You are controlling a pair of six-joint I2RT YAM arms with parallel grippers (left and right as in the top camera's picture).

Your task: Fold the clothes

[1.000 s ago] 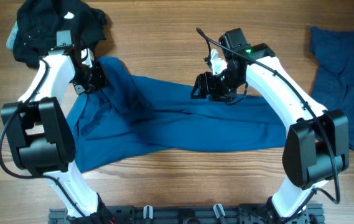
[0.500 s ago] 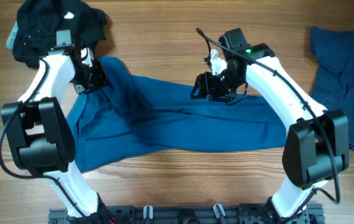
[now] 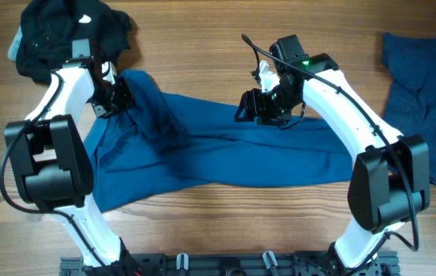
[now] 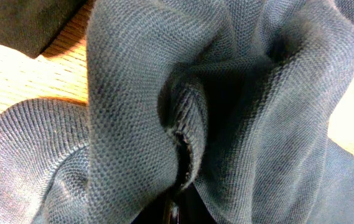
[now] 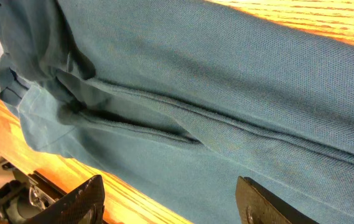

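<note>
Where left fingers [image 3: 115,98] pinch, blue knit shirt [image 3: 225,157] bunches — soft ridges.

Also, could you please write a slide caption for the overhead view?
Left end effector pinches the bunched blue shirt; right end effector poised open over its upper edge.

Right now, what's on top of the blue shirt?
Both hands: the left hand pinches a bunched fold of the blue shirt at its far-left corner, and the right hand is open over its far edge. Anything beneath is hidden; the table shows only around it.
</note>
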